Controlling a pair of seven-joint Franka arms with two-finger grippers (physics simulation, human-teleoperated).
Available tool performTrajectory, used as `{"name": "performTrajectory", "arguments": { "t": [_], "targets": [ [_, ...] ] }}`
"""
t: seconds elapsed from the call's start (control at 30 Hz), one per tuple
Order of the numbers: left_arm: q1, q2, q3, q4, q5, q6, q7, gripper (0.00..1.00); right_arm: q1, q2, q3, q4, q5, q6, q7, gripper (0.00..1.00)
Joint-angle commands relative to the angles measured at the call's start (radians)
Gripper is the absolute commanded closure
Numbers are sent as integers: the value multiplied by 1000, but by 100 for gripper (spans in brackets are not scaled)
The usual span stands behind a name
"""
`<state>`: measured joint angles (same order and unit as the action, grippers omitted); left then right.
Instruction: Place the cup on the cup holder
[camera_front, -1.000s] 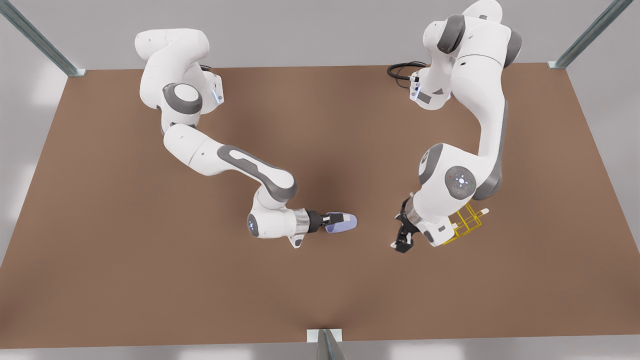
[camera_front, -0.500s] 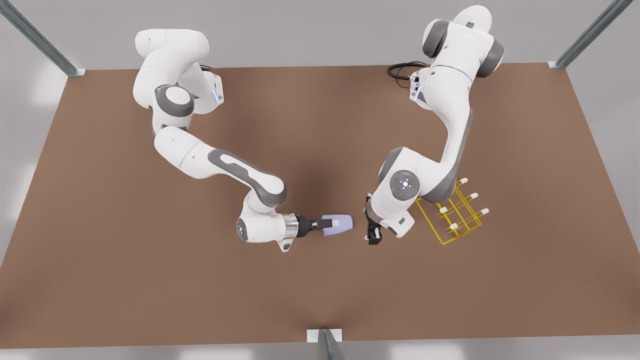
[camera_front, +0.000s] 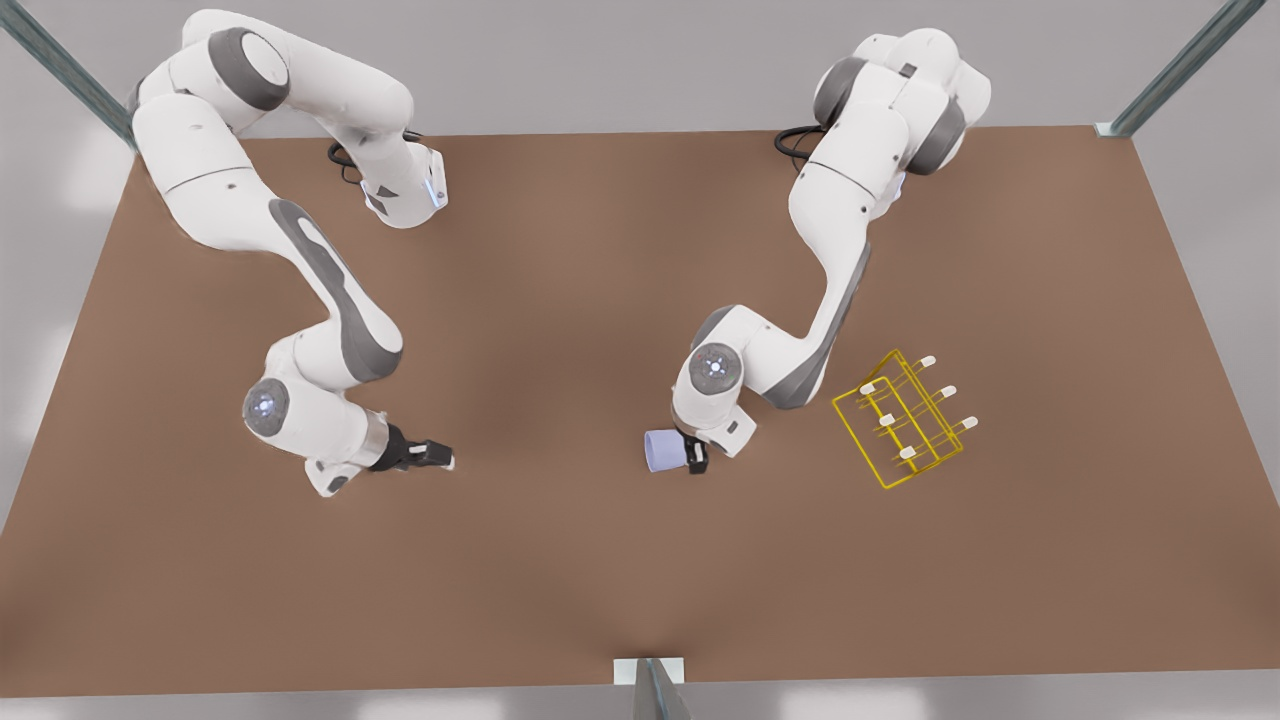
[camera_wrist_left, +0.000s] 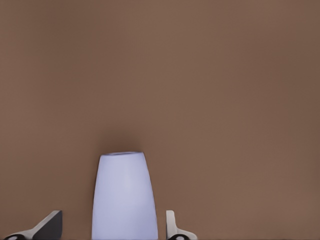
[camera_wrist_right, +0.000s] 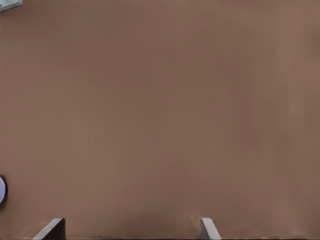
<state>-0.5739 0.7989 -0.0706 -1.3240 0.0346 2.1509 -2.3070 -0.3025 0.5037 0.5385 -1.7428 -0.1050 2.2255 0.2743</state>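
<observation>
The lavender-blue cup (camera_front: 662, 451) sits near the table's middle, a little toward the front edge. My left gripper (camera_front: 697, 456) is on the arm at the front view's right and has reached the cup from the rack side. In the left wrist view the cup (camera_wrist_left: 125, 197) stands between the open fingers (camera_wrist_left: 172, 227), with a gap on each side. My right gripper (camera_front: 440, 457), on the arm at the front view's left, is open and holds nothing. It is well away from the cup. The yellow wire cup holder (camera_front: 886, 418) rests on the table to the right of the left arm.
The brown table (camera_front: 560, 580) is bare around the cup and the rack. Metal frame posts stand at the back corners (camera_front: 1165, 85) and at the middle of the front edge (camera_front: 650, 685). A sliver of the cup (camera_wrist_right: 1, 190) shows at the edge of the right wrist view.
My right gripper let go of the cup and drew back toward the front view's left. My left arm swung off the rack to the cup, its fingers now on either side of it.
</observation>
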Motion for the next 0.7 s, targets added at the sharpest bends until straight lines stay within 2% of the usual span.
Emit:
{"name": "performTrajectory", "arguments": {
  "t": [0.0,0.03,0.07,0.2,0.23,0.27,0.33,0.5,0.67],
  "targets": [
    [-6,14,0,0,16,58,-226,0,192,-132,-245,3,-47,-311,-153,0],
    [-6,20,0,0,16,60,-226,0,195,-151,-270,66,-77,-434,-198,0],
    [-6,22,0,0,16,60,-226,0,166,-139,-267,212,-133,-587,-201,0],
    [-4,51,0,6,18,78,-224,0,106,-260,-256,244,-114,-707,-282,0],
    [-6,57,2,5,28,84,-224,0,164,-300,-307,233,-78,-708,-302,0],
    [-9,65,2,3,38,87,-226,0,246,-323,-482,246,70,-753,-431,0],
    [-11,71,2,3,42,89,-226,0,249,-385,-456,235,73,-761,-411,0],
    [-17,75,2,2,48,89,-226,0,264,-344,-420,249,73,-758,-426,0],
    [-17,88,2,3,50,89,-226,0,250,-327,-422,241,56,-652,-402,0]
  ]
}}
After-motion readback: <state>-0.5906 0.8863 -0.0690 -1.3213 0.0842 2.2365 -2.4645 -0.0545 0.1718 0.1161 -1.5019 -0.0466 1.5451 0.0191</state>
